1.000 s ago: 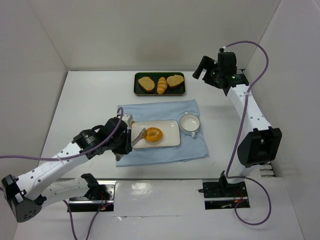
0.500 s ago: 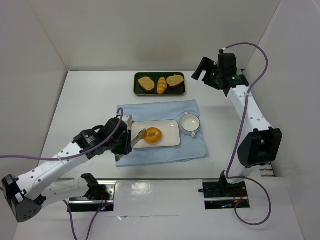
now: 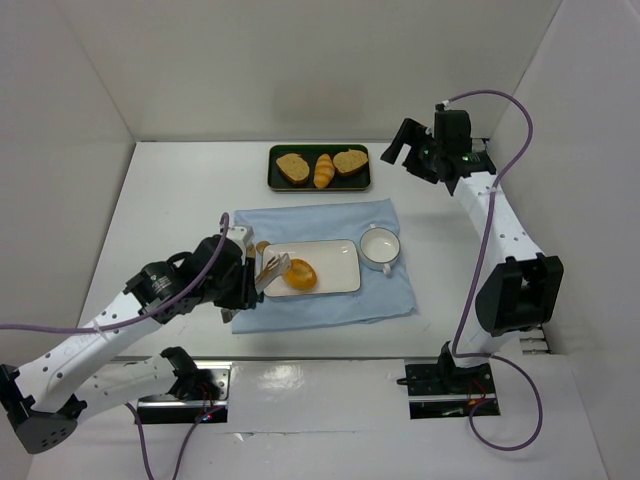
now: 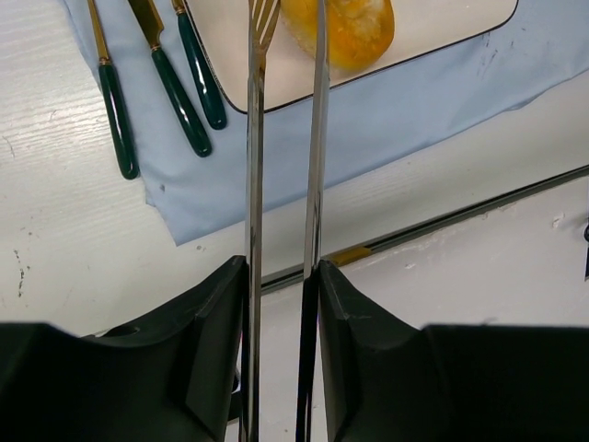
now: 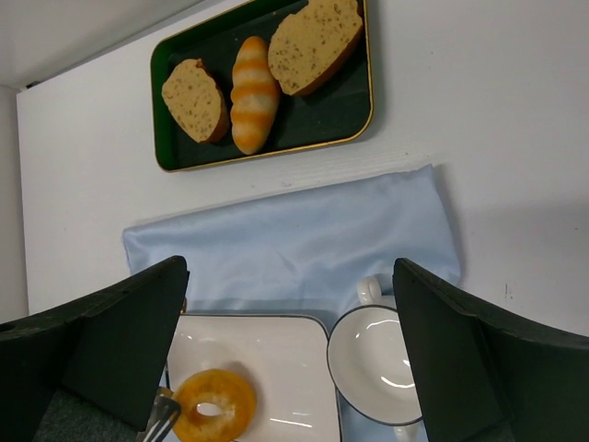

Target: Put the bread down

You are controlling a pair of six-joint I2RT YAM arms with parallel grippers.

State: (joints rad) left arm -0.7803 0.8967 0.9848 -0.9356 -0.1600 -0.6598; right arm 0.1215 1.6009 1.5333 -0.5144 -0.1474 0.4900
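Left gripper (image 4: 282, 276) clamped on tongs (image 4: 253, 166): both blades pinched between fingers, tips cut off at frame top. Cutlery (image 4: 184, 110): 3 pieces, green handles, heads cut off, on cloth (image 4: 396, 106). Bread (image 5: 214, 405): 1, lying on left half of plate (image 3: 340, 262), just right of tong tips. Right blade overlaps its edge; contact unclear. Cup (image 3: 380, 246): 1. Tray (image 5: 313, 115): 2 toast slices (image 5: 193, 99), 1 roll (image 5: 253, 92). Right gripper (image 5: 290, 276) spread wide, empty, raised at far right.

The glossy ring-shaped bun (image 5: 237, 398) is golden-orange, the metal tongs (image 4: 317, 138) silver, the rectangular plate (image 5: 276, 359) white, the cloth (image 5: 294, 249) pale blue, the far gold-rimmed tray (image 5: 345, 115) dark green.
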